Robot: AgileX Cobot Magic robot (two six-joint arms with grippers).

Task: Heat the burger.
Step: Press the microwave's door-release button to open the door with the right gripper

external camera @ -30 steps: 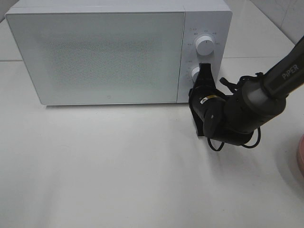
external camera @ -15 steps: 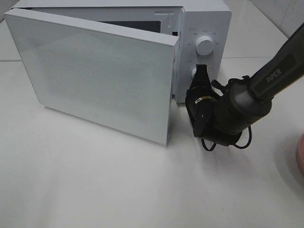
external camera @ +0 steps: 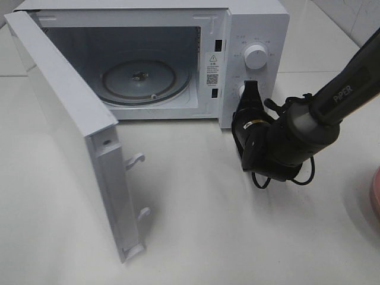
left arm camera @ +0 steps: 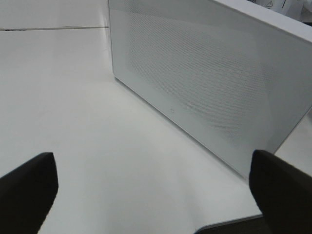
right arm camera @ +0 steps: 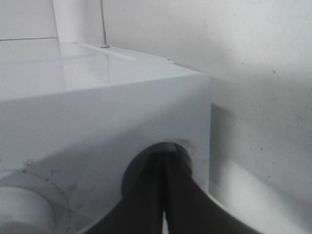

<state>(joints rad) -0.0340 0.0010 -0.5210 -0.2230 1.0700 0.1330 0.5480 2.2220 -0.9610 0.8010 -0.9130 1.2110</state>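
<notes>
The exterior high camera sits above and in front of the microwave (external camera: 255, 24). It looks down at a slant on the white table (external camera: 196, 237), from far enough back to take in the oven cavity, the open door (external camera: 65, 119) and the right arm (external camera: 332, 101).

The left wrist camera rides low over the table and faces the door's outer face (left arm camera: 204, 73) at near range. The left gripper (left arm camera: 152, 195) shows only as dark fingertips at the picture's edge.

The right wrist camera sits very close to the control panel (right arm camera: 97, 126), looking along the right gripper (right arm camera: 164, 195) at a dial (right arm camera: 141, 163).

The high view shares the door with the left wrist view and the panel (external camera: 255, 77) with the right wrist view.
</notes>
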